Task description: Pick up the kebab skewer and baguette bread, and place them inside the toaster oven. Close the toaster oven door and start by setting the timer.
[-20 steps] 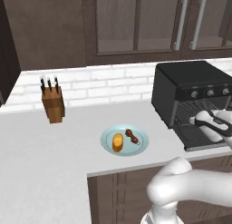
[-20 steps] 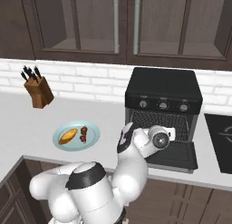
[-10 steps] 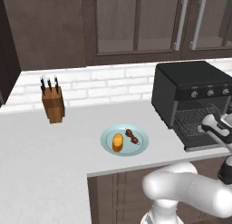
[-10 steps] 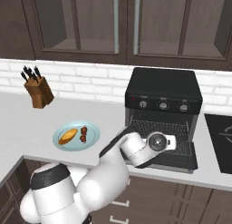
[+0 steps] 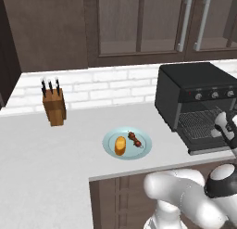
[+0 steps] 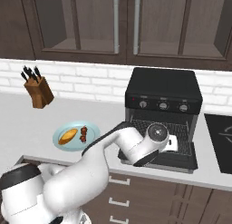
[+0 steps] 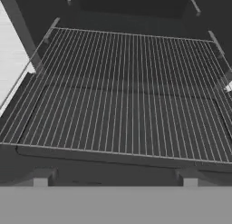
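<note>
The black toaster oven stands at the counter's right. The toaster oven door lies folded down flat, and the wire rack inside is bare. My gripper hovers open over the lowered door and points into the oven mouth, with nothing between its fingertips. The hand also shows at the right edge. The golden baguette bread and the dark kebab skewer lie side by side on a pale blue plate, left of the oven.
A brown knife block stands at the back left by the brick wall. Dark cabinets hang above. A black cooktop lies right of the oven. The counter's front edge runs just below the plate.
The arm's elbow has dropped low and stretched out toward the oven. The hand has stayed in front of the oven opening, jaws wide throughout. Plate, food and door have not moved.
</note>
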